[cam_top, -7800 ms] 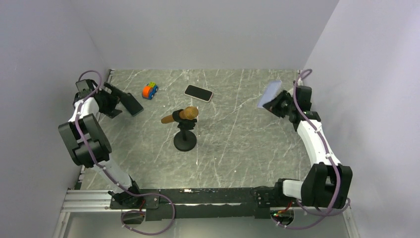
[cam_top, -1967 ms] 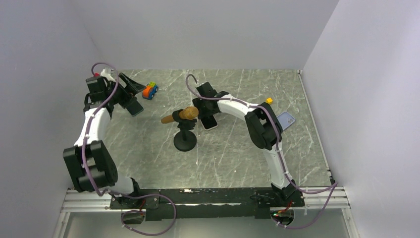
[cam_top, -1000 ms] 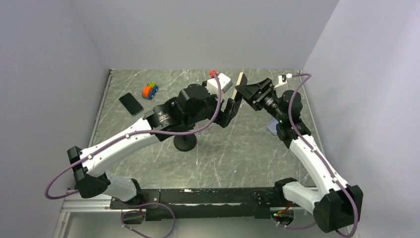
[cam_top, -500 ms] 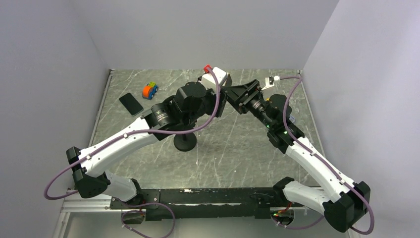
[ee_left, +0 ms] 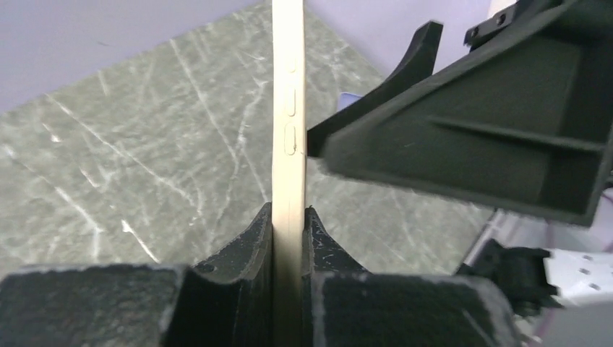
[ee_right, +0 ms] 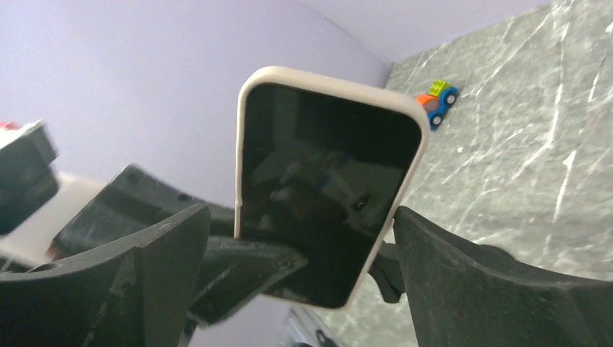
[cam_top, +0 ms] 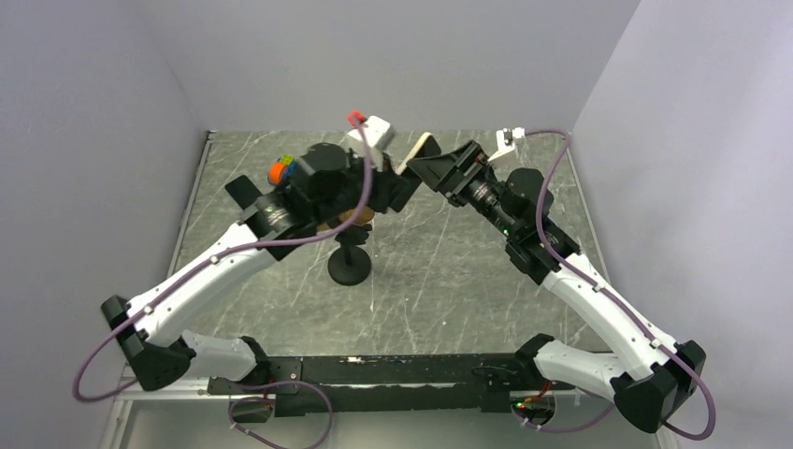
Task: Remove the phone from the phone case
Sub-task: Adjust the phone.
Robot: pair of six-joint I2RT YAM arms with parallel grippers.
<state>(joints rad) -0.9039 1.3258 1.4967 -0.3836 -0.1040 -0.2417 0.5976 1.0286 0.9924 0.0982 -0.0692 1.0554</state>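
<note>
The phone (ee_right: 329, 195), its dark screen facing the right wrist camera, sits inside a cream phone case (ee_right: 332, 78) and is held up in the air above the back of the table. My left gripper (ee_left: 289, 213) is shut on the case's lower end, which shows edge-on with its side buttons (ee_left: 290, 116). In the top view the cream case (cam_top: 420, 150) pokes up between both arms. My right gripper (ee_right: 300, 217) is open, its fingers (ee_right: 470, 282) standing wide on either side of the phone without touching it.
A microphone on a black round stand (cam_top: 350, 267) stands mid-table under the left arm. A small orange and blue toy car (cam_top: 281, 170) lies at the back left, and a bare black phone (cam_top: 241, 190) lies near it, partly hidden. Grey walls close in on three sides.
My left gripper has shut on the cased phone and carried it a little left. My right gripper has let go and opened wide around it.
</note>
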